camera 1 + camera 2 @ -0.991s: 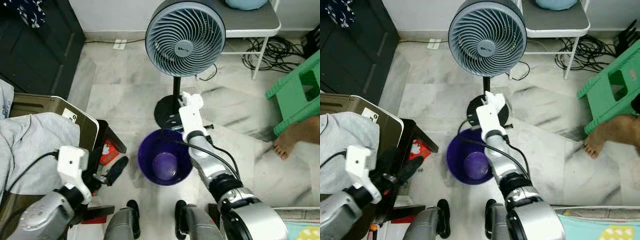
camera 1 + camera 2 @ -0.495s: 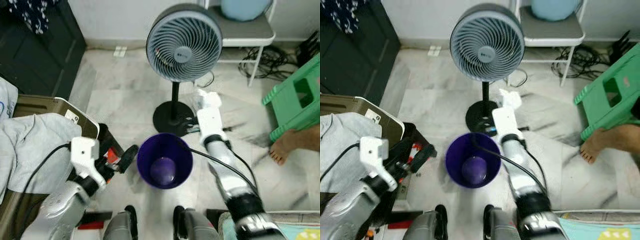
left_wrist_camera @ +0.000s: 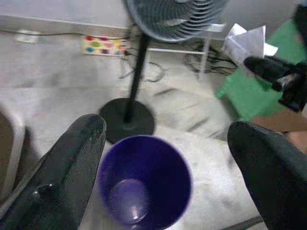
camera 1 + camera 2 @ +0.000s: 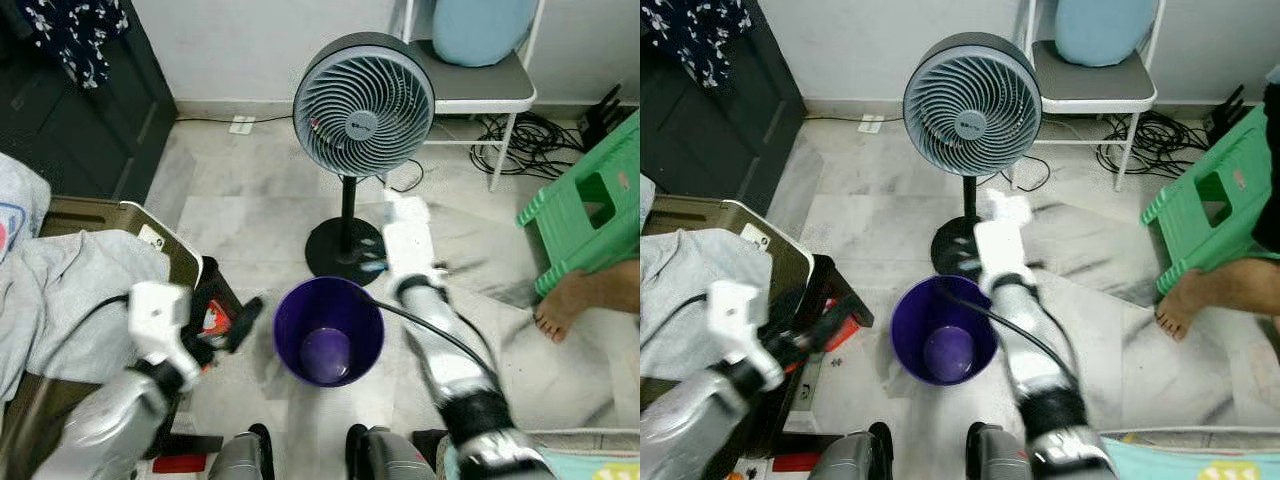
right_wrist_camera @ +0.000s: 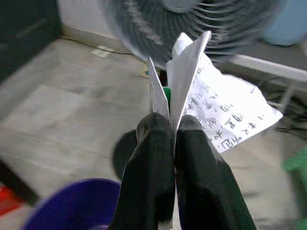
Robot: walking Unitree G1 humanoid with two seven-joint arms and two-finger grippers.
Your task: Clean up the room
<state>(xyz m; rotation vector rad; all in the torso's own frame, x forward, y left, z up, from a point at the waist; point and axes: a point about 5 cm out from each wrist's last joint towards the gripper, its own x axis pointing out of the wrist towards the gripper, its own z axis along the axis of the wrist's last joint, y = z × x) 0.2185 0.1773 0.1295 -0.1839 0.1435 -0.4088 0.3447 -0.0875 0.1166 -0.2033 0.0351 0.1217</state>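
The right arm reaches forward and slightly down from the shoulder, elbow nearly straight, its white wrist block leading. The right pincer (image 5: 170,139) is pressed tight on a crumpled white sheet of paper with handwriting, which fans out beyond the fingertips. Below and just behind this pincer stands the round purple plastic bin (image 4: 328,330) on the pale marble floor (image 4: 250,200); ahead of it rises the grey pedestal fan with a black round base (image 4: 364,105).

The left arm is bent, forearm raised beside the robot's body, and the left pincer (image 3: 172,158) is spread wide, its two black fingers (image 3: 72,163) framing the purple bin, which sits just ahead and beneath. To that pincer's outer side lies grey cloth over a brown case (image 4: 70,290).

Far to the right pincer's side stand a green plastic stool (image 4: 590,215) and a person's bare foot (image 4: 565,305).
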